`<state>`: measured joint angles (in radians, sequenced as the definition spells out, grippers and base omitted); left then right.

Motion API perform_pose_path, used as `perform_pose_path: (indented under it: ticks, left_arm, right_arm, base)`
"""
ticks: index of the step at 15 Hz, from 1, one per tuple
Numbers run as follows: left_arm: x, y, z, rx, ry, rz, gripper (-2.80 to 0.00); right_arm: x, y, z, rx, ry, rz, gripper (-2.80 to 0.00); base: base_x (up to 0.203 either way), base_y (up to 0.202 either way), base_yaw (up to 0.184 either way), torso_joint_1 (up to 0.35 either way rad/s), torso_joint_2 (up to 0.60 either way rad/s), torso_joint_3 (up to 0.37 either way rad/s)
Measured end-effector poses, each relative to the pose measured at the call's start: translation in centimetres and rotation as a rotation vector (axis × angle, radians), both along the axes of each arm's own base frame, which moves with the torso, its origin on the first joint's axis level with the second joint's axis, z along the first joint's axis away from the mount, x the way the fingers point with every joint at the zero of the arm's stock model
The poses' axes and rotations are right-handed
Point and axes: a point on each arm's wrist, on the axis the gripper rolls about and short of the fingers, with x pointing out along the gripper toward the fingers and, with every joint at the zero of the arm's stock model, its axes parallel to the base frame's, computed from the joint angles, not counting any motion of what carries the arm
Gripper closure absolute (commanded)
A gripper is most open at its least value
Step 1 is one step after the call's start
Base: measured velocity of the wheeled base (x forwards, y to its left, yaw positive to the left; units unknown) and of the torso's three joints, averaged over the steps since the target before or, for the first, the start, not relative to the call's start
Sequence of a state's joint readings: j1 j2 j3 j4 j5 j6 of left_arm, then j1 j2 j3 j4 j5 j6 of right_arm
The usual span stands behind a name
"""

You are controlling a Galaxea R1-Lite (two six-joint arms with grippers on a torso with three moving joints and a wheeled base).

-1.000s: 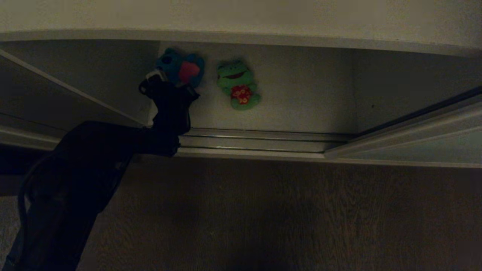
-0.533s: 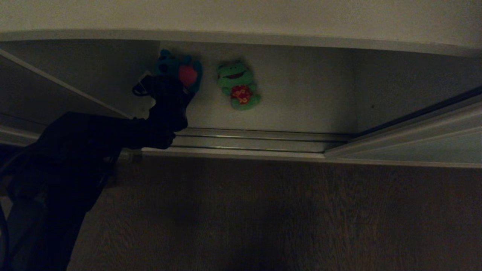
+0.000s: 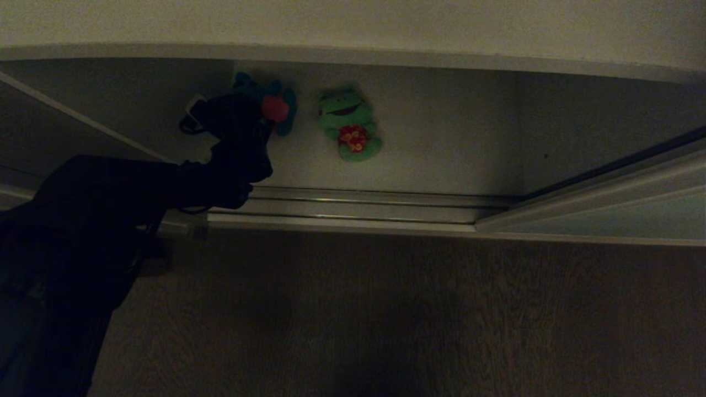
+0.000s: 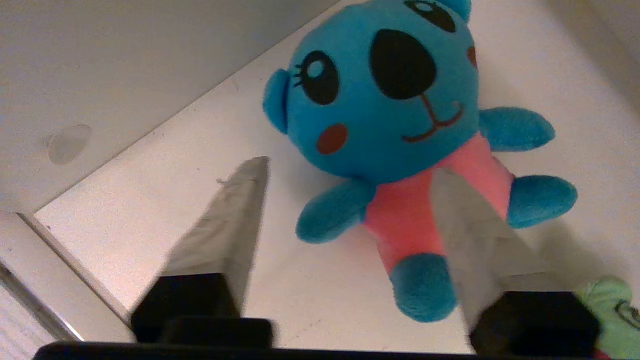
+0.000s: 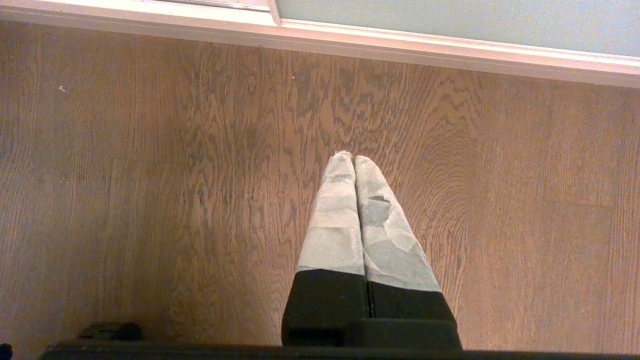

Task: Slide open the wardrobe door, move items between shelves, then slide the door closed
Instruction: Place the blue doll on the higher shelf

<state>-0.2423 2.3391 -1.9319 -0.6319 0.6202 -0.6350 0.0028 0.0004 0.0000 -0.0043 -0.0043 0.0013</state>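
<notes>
The wood floor (image 3: pixel 386 320) fills the foreground. The sliding wardrobe door (image 3: pixel 618 215) stands pushed to the right, leaving the white bottom shelf (image 3: pixel 441 154) exposed. On it lie 2 plush toys, just beside each other: the blue toy (image 4: pixel 395 125) on its back and the green frog (image 3: pixel 348 125) to its right. The left gripper (image 4: pixel 350 172) hovers over the blue toy with fingers spread, gripping nothing. The right gripper (image 5: pixel 354 162) hangs over the floor, fingers pressed together and empty.

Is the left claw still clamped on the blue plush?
No: the left claw stands open, its fingers spread apart, the blue plush lying free on the white shelf.
</notes>
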Motion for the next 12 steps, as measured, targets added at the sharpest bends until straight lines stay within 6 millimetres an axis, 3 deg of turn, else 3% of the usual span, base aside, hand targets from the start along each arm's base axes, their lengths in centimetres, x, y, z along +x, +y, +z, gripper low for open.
perform_pose_path:
  ticks: [12]
  left_arm:
    - [2.1,1.3,-3.4,-0.030,0.014,-0.229,-2.80]
  right_arm:
    - [0.0,0.0,0.0,0.000,0.000,0.000,0.00]
  base:
    - [0.000,0.000,0.000,0.000,0.00,0.000]
